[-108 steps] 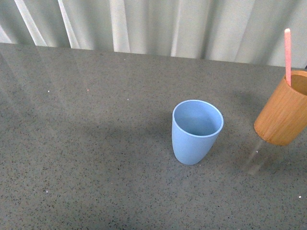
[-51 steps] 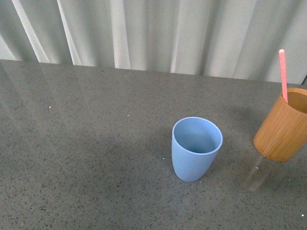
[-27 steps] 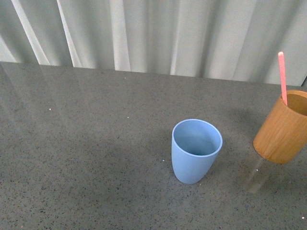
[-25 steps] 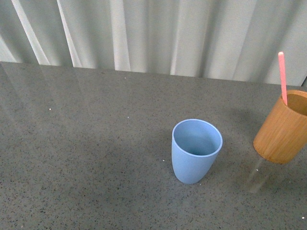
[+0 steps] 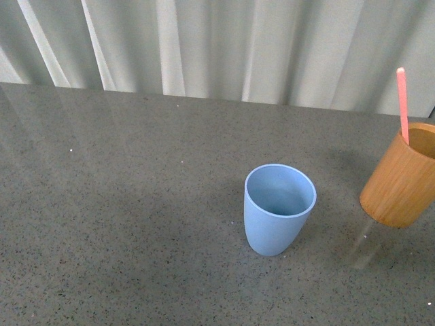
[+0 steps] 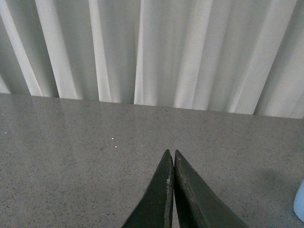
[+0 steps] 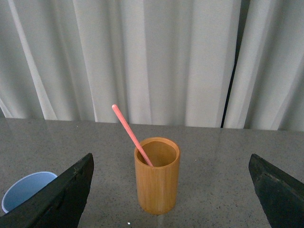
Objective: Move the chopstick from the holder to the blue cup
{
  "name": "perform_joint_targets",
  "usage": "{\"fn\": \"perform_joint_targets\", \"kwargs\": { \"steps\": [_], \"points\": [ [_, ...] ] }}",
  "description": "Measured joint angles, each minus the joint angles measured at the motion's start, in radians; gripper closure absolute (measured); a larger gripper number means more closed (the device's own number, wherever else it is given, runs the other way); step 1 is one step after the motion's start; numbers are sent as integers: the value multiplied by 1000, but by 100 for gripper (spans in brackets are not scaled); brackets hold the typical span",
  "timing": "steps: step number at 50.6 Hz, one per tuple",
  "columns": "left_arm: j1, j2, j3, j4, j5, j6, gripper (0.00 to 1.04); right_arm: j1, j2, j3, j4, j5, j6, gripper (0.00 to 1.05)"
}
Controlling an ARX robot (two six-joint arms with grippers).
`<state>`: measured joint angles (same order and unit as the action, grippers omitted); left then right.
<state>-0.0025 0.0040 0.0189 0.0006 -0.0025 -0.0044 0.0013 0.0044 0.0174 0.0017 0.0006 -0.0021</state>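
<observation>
The blue cup (image 5: 279,209) stands upright and empty on the grey table, right of centre in the front view; part of it shows in the right wrist view (image 7: 26,190). The orange-brown holder (image 5: 402,176) stands at the right edge, with the pink chopstick (image 5: 402,103) leaning out of it. In the right wrist view the holder (image 7: 157,176) stands ahead, between the wide-open fingers, at a distance, with the chopstick (image 7: 130,132) slanting out. My right gripper (image 7: 171,190) is open and empty. My left gripper (image 6: 171,156) is shut and empty above bare table. Neither arm shows in the front view.
A pale pleated curtain (image 5: 224,47) hangs along the table's far edge. The speckled grey table (image 5: 122,204) stretches to the left of the cup. A sliver of the blue cup (image 6: 299,204) shows at the edge of the left wrist view.
The front view has shifted slightly: cup and holder sit a little higher in the picture than half a second ago. The cup, the holder and the chopstick have not moved relative to each other.
</observation>
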Motion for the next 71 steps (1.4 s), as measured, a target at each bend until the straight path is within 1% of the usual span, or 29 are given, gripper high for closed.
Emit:
{"fn": "perform_joint_targets", "kwargs": {
  "steps": [16,21,22,23,25,26,28,30,31,33,35,36,38,39,40,41,43,49,54,57,62,71],
  "points": [
    [0,0,0,0,0,0,101,0,0,0,0,0,0,10],
    [0,0,0,0,0,0,84,0,0,0,0,0,0,10],
    [0,0,0,0,0,0,78,0,0,0,0,0,0,10],
    [0,0,0,0,0,0,75,0,0,0,0,0,0,10],
    [0,0,0,0,0,0,66,0,0,0,0,0,0,10],
    [0,0,0,0,0,0,61,-4,16,11,-37,7,-4,10],
    [0,0,0,0,0,0,53,-23,75,47,-127,3,-19,10],
    [0,0,0,0,0,0,46,-49,139,65,-155,-11,-31,10],
    [0,0,0,0,0,0,44,-70,185,70,-152,-24,-41,10],
    [0,-1,0,0,0,0,37,-115,270,76,-120,-56,-60,10],
    [0,-1,0,0,0,0,26,-171,382,81,-45,-108,-92,10],
    [0,0,0,0,0,0,23,-200,453,87,13,-138,-122,10],
    [0,-1,0,0,0,0,14,-235,578,103,115,-185,-166,10],
    [0,-1,0,0,0,0,8,-242,628,111,156,-204,-182,10],
    [0,-1,0,0,0,0,6,-247,706,122,218,-230,-204,10],
    [0,-1,0,0,0,0,5,-248,756,130,259,-246,-224,10],
    [0,-1,0,0,0,0,8,-246,885,151,353,-270,-259,10],
    [0,-1,0,0,0,0,7,-193,1226,211,599,-279,-315,10],
    [0,-1,0,0,0,0,7,-148,1385,258,721,-297,-351,10],
    [0,-1,0,0,0,0,7,-122,1466,301,775,-303,-359,10],
    [0,-1,0,0,0,0,7,-80,1557,367,823,-308,-366,10],
    [0,-1,0,0,0,0,7,-25,1653,448,863,-291,-397,10]
  ]
}}
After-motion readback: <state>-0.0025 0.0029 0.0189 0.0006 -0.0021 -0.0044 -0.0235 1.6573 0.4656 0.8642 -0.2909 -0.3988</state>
